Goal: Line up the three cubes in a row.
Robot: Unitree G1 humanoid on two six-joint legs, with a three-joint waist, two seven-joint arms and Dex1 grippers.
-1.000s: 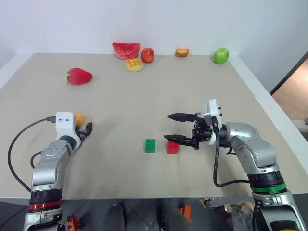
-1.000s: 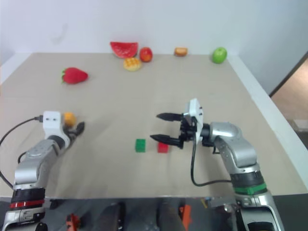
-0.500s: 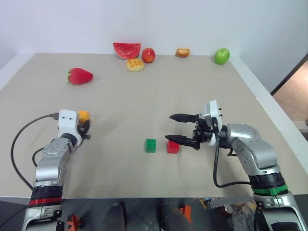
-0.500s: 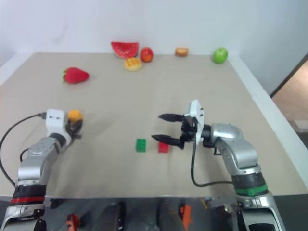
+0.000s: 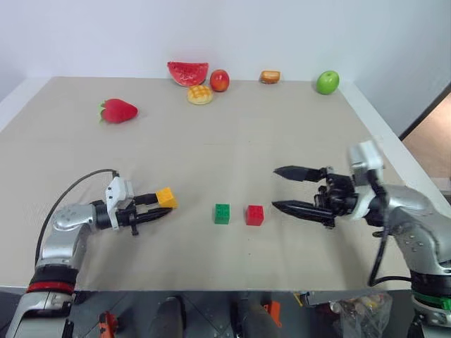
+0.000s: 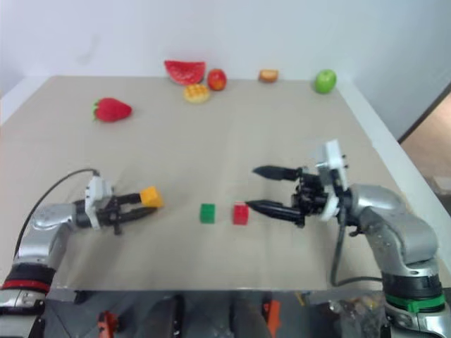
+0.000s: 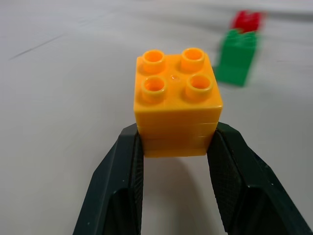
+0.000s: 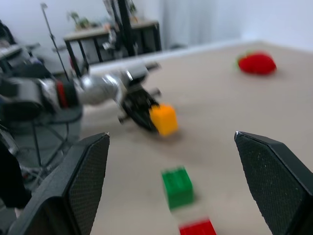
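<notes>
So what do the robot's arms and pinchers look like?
Both arms are shiny silver metal. The left arm has a red ring near its base, the right arm a green one. Each wrist carries a small white box with a black cable looping back. The left gripper and right gripper each have two black pointed fingers.

Head cameras look down over the table; both wrist cameras, low and close, share the green cube.

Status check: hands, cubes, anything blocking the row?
Left hand shut on orange cube. Right hand open, beside red cube. Green cube next to red. Gap left of green clear.
</notes>
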